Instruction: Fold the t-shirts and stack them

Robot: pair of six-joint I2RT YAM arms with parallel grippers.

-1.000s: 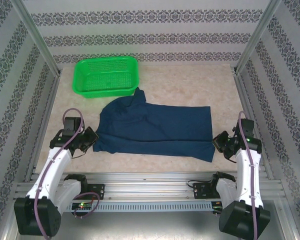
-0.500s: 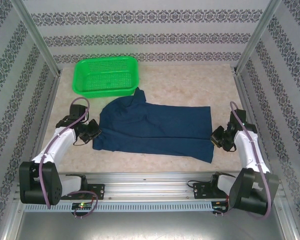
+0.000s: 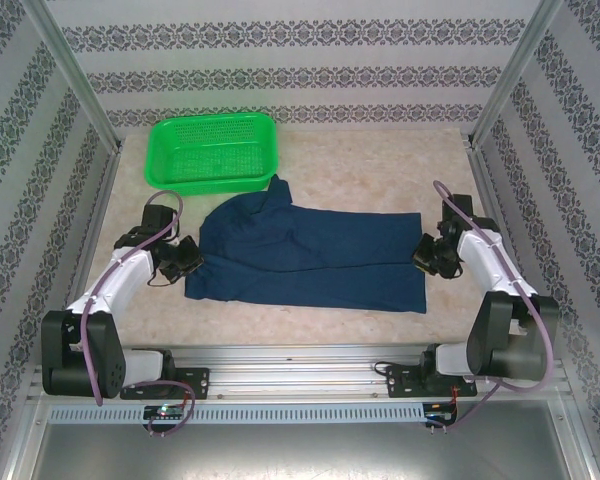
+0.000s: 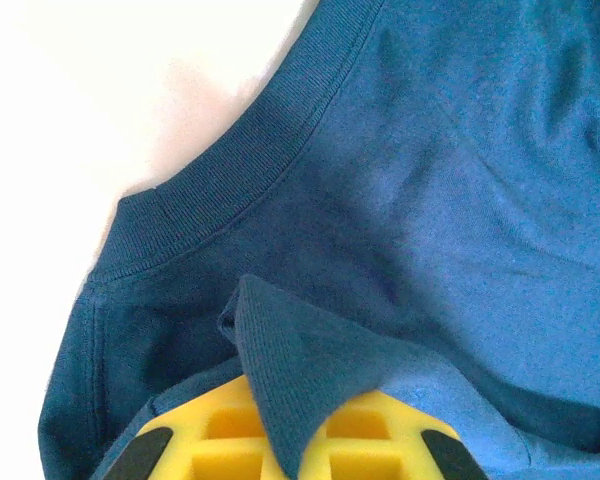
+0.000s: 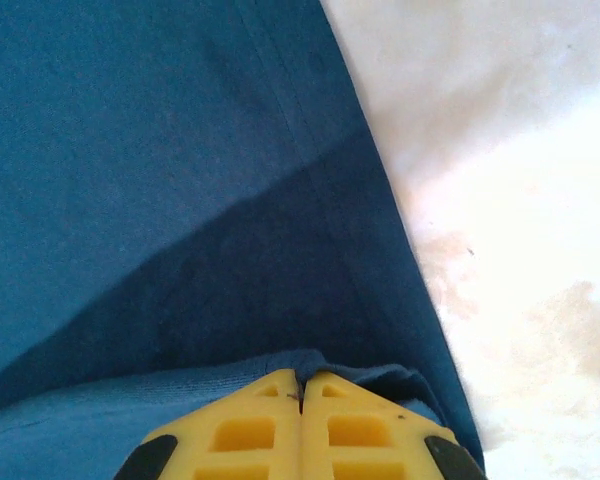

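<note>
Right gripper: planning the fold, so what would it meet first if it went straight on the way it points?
The right gripper, shut on the edge of the t-shirt, points across it; it would likely meet more of that navy cloth first.

Surface inspected: table [image 3: 380, 165], beige mottled top, stained in patches. 2 items lie on it. Item 1: green mesh basket [image 3: 217, 118], far left, upright. Item 2: navy t-shirt [image 3: 310, 260], spread across the middle, collar end left, one far corner just beside the basket.
</note>
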